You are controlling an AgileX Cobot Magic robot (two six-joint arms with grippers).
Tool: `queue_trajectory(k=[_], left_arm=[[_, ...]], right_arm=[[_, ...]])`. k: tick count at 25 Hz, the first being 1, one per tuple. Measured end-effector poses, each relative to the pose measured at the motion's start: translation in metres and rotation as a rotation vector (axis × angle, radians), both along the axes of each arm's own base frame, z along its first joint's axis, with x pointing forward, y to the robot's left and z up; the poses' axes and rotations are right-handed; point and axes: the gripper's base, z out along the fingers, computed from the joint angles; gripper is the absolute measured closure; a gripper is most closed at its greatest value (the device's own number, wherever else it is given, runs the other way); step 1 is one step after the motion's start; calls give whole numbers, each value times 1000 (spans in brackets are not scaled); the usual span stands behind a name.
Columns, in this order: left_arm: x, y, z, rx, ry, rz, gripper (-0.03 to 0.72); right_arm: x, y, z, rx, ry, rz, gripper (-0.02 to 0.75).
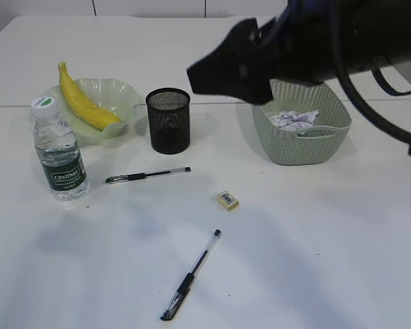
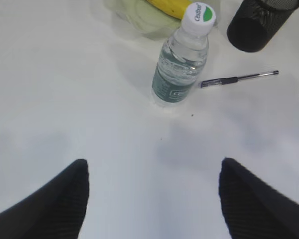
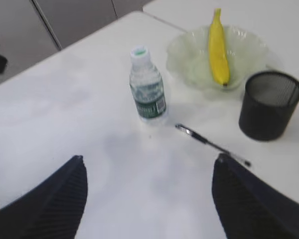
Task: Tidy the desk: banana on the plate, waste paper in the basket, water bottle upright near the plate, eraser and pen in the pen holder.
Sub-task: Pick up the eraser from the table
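At the far left the water bottle (image 1: 58,154) stands upright on the counter (image 1: 315,233), just in front of the plate (image 1: 116,96). It has a white cap with a green mark and a dark green label; the white word on it I cannot read surely. The banana (image 1: 82,99) lies on the pale green plate. Next comes the black mesh pen holder (image 1: 168,120), with one pen (image 1: 147,175) lying before it. A second pen (image 1: 190,275) lies nearer the front, the eraser (image 1: 227,200) right of it. The waste paper (image 1: 294,120) is inside the green basket (image 1: 315,147). My left gripper (image 2: 152,199) and right gripper (image 3: 149,196) both hang wide open over the counter, holding nothing.
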Motion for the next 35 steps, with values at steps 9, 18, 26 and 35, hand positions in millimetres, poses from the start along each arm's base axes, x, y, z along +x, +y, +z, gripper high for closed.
queue_trajectory(k=[9,18,26,35], left_arm=[[-15,-5,-2,-17,198,-59,108],[-19,-5,-4,-15,245,-65,108],[-20,-5,-5,-13,261,-66,108],[-20,-5,-5,-12,267,-68,115]], right_arm=[[13,-11,-56,-375,294,-82,162],[72,8,-82,-604,475,-115,195],[125,28,-89,-664,543,-233,248],[160,41,-124,-715,600,-305,251]])
